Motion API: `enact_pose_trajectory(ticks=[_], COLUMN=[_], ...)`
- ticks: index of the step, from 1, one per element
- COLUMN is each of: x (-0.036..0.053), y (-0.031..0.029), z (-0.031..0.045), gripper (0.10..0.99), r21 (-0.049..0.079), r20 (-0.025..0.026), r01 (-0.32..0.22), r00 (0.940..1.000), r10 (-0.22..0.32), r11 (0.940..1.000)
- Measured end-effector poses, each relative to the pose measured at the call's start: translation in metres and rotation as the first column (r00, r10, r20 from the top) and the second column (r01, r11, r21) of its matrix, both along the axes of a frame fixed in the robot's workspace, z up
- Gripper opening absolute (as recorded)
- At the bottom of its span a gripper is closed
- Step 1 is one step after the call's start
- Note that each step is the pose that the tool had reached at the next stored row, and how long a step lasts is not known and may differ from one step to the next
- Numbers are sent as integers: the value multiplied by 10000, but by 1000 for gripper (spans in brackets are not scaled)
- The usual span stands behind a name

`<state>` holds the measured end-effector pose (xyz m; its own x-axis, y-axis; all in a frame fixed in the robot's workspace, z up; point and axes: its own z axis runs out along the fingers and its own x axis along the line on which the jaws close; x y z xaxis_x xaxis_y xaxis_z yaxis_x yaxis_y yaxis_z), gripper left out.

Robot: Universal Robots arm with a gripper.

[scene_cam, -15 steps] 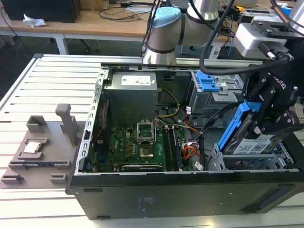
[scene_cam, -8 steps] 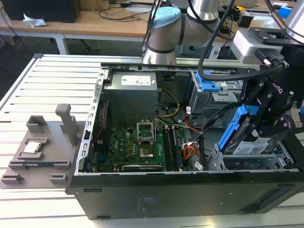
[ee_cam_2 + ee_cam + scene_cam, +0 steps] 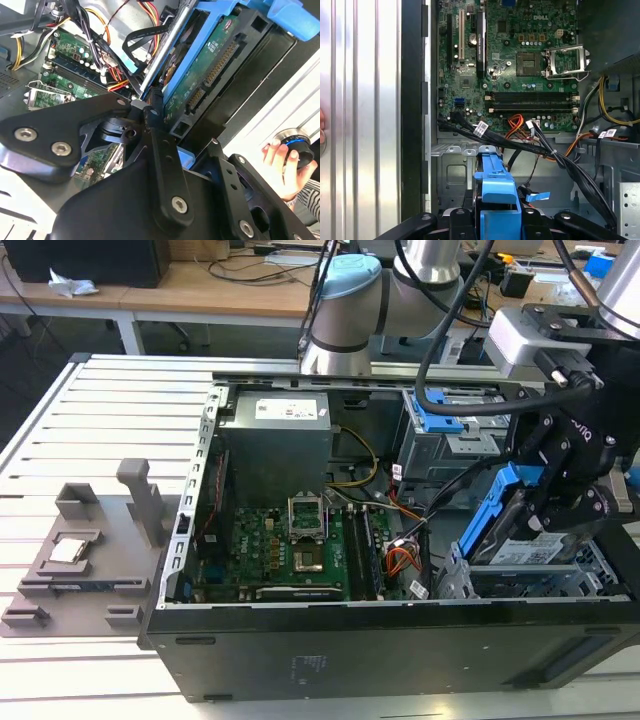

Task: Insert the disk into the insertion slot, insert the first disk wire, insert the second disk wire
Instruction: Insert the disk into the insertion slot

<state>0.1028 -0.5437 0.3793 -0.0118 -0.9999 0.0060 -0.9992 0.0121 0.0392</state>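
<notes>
Silver arm (image 3: 432,258), pale-blue joint cap (image 3: 345,282), black cables (image 3: 432,345), white camera box (image 3: 515,335) above black gripper (image 3: 548,502), silver screws (image 3: 179,203).

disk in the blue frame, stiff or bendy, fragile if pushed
Probably stiff and heavy for its size: the disk looks metal-cased. Its bare circuit board and connector seem fragile. The blue frame may flex slightly.

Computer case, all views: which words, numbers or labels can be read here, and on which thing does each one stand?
No text here can be quoted with confidence. Print is present in these places:
power supply sticker: print too small to read.
disk: white label, too small to read.
cable tags: too small to read.
circuit board: white lettering, too small to read reliably.
</notes>
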Motion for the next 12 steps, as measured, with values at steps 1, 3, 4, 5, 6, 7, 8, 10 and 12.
enact_pose_trajectory(ticks=[1, 3, 4, 5, 6, 7, 8, 10, 12], x=[0, 0, 0, 0, 0, 0, 0, 0, 0], y=[0, 0, 0, 0, 0, 0, 0, 0, 0], z=[-1, 0, -2, -2, -1, -2, -2, -2, -3], gripper=[365, 439, 439, 439, 439, 439, 439, 424, 235], r21=[2, -2, 2, 1, 1, 0, 0, 0, 0], r20=[2, 0, -1, -1, 0, 0, 0, -1, -1], r01=[0, 0, 0, 0, 0, 0, -1, 0, 0], r00=[10000, 10000, 10000, 10000, 10000, 10000, 10000, 10000, 10000], r10=[0, 0, 0, 0, 0, 0, 1, 0, 0], r11=[10000, 10000, 10000, 10000, 10000, 10000, 10000, 10000, 10000])
